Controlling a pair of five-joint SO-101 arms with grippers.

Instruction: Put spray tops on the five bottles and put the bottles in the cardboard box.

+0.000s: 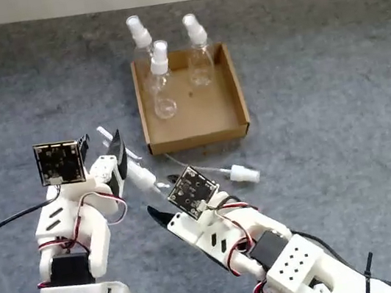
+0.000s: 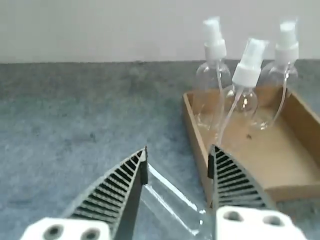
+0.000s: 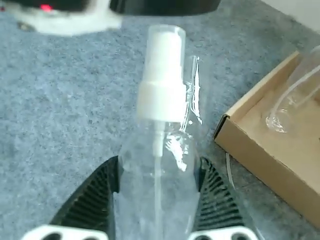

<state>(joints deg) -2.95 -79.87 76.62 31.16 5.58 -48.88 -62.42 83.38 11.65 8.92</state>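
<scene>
The left gripper [image 2: 178, 152], off the near-left corner of the cardboard box [image 1: 237, 88], has its jaws part open over an uncapped clear bottle [image 2: 172, 200], which does not appear held. Just right of it, in front of the box's near wall, the right gripper [image 3: 159, 165] clamps a bottle with its spray top on [image 3: 165, 185]. This one looks ready for the box. It should be drawn back from the uncapped bottle first, because the spray head sits very close to it. Then it should be lifted over the near wall and set upright on the bare near half. The box holds three capped bottles [image 1: 162, 85] standing in its far half, top-heavy and easily toppled. A loose spray top [image 1: 244, 174] lies on the carpet [image 1: 321, 97] just before the box's near-right corner.
</scene>
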